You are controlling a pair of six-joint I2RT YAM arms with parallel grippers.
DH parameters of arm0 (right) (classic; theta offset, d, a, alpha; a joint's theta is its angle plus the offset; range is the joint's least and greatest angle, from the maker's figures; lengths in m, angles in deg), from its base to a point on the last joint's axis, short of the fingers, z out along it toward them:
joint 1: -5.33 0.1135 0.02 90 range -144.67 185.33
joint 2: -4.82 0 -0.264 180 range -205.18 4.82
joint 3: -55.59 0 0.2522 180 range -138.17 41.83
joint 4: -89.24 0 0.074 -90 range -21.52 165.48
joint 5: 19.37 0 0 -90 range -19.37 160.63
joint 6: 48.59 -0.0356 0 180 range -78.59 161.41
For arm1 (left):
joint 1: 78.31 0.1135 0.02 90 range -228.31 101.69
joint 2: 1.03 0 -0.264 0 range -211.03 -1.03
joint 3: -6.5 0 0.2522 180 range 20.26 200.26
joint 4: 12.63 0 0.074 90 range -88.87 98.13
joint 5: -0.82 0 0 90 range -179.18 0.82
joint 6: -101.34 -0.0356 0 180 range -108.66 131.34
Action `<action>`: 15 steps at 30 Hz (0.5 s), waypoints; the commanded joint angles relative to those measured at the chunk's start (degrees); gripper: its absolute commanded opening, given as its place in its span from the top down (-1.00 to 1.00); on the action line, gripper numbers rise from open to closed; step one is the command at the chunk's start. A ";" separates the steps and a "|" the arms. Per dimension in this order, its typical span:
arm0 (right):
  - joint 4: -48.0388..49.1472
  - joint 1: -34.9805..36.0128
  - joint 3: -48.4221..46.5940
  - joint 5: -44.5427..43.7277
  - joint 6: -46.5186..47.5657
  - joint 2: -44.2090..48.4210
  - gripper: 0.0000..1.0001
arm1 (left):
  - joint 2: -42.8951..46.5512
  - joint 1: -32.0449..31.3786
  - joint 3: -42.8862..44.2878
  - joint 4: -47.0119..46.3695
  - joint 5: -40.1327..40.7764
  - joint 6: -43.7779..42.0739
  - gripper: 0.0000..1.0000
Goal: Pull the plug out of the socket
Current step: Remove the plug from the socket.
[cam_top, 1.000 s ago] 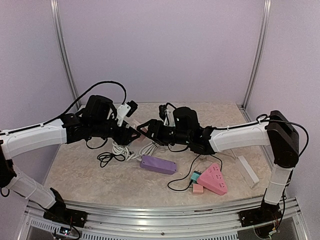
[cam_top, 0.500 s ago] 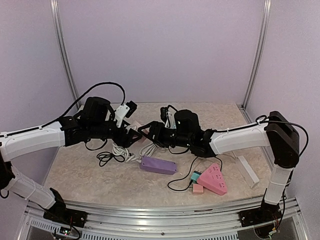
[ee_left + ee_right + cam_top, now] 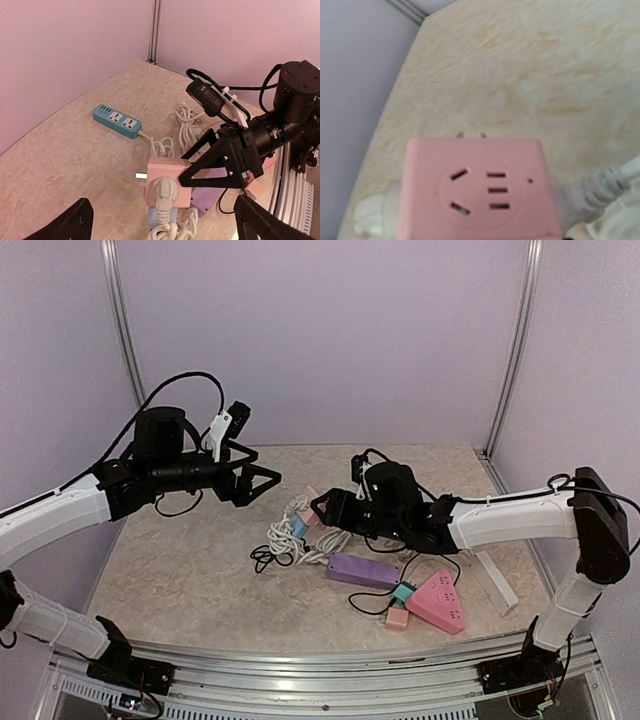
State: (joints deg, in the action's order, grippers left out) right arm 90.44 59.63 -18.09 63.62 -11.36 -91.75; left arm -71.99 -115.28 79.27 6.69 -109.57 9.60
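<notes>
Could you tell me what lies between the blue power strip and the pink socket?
Left wrist view: a bundled white cable, running from the blue power strip toward the pink socket.

The left hand (image 3: 258,478) opens wide and rises, while the right hand (image 3: 328,508) carries the pink socket cube (image 3: 167,175) rightward, purple strip (image 3: 364,570) trailing.

Logging the body only. Both arms are showing white shells on their long links, left arm (image 3: 60,520) and right arm (image 3: 505,520), with black housings at every joint. Black cables are looping over the wrists, the ends farthest from the front rail (image 3: 320,660). The left gripper (image 3: 262,482) and right gripper (image 3: 322,506) are showing black open-frame triangular fingers under white-bracketed cameras. Black bases are sitting at the rail's two ends.
</notes>
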 commanded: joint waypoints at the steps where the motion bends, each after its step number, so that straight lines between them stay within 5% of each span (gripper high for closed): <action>1: -0.53 -0.13 -1.93 -4.93 4.89 4.95 1.00 | -6.02 1.42 5.12 5.10 -4.86 1.20 -0.79; 8: -3.62 0.27 -3.71 -6.48 7.94 5.58 1.00 | -10.70 1.18 6.64 6.69 -8.16 1.39 -0.48; 15: -4.63 1.09 -5.35 -7.53 9.15 4.70 1.00 | -15.87 -2.46 8.89 10.66 -2.90 1.39 -0.54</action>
State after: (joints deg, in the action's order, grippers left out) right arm 81.78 60.09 -19.56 58.64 -4.15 -89.77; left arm -85.14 -115.67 86.15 13.77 -115.23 11.11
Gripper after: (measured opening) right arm 0.628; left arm 0.771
